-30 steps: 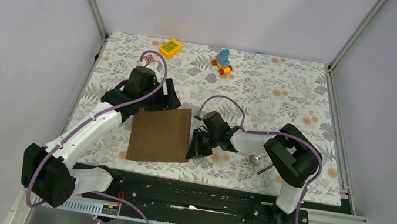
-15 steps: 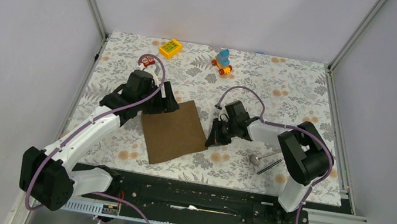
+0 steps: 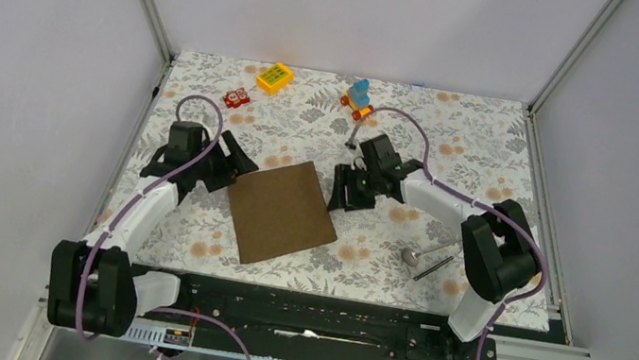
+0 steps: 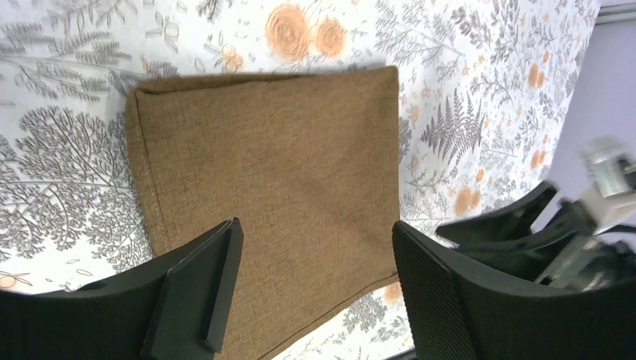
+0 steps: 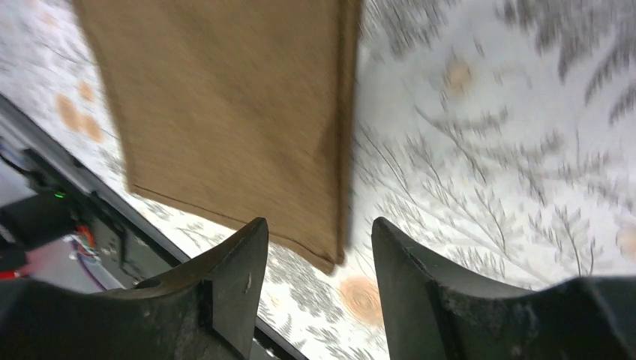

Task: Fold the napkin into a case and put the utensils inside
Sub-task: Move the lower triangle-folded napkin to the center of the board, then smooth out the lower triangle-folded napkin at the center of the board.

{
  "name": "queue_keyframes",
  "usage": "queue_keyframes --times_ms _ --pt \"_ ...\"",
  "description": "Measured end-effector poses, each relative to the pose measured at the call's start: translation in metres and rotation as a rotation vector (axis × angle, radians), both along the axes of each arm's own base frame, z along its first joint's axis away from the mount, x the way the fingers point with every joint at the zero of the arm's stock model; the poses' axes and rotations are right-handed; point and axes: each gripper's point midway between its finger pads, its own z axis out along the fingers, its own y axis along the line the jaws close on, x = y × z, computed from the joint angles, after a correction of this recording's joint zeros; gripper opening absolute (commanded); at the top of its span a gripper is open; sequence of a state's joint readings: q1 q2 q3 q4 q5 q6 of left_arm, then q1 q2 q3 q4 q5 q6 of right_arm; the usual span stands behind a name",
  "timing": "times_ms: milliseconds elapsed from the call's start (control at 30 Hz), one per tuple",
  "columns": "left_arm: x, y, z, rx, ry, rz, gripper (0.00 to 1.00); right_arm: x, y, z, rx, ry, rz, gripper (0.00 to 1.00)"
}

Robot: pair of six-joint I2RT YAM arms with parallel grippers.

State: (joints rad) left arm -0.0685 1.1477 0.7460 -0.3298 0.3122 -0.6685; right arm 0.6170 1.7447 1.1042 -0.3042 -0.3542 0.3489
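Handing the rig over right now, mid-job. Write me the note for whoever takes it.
The left gripper is open and empty, by the far left corner of the napkin.
The right gripper is open and empty, by its right edge.
The napkin lies flat on the tablecloth, a broad skewed rectangle, not yet a narrow case.
The spoon and dark stick lie right of it.
Left to do: finish folding, then insert both utensils.

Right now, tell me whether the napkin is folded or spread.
Spread flat: the napkin lies as one roughly square sheet on the tablecloth, not a narrow strip. Whether it is doubled over, cannot tell.
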Motion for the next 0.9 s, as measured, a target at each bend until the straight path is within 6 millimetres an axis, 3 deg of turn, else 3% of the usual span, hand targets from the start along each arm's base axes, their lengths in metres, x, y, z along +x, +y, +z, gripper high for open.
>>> queue_keyframes --times_ms 200,367,500,700,900 --pt "0.000 0.000 -0.033 -0.143 0.102 0.043 0.57 0.049 0.053 0.036 0.158 -0.045 -0.005 0.49" --pt "0.018 0.015 -0.041 -0.191 0.102 0.125 0.49 0.080 0.100 0.035 0.301 0.011 0.002 0.38" --pt "0.029 0.018 -0.052 -0.199 0.128 0.140 0.49 0.104 0.131 0.027 0.385 0.052 0.010 0.36" --pt "0.029 0.022 -0.063 -0.185 0.153 0.142 0.55 0.115 0.140 0.004 0.411 0.101 -0.006 0.36" --pt "0.031 0.031 -0.073 -0.161 0.168 0.147 0.55 0.141 0.109 -0.020 0.404 0.101 -0.082 0.34"
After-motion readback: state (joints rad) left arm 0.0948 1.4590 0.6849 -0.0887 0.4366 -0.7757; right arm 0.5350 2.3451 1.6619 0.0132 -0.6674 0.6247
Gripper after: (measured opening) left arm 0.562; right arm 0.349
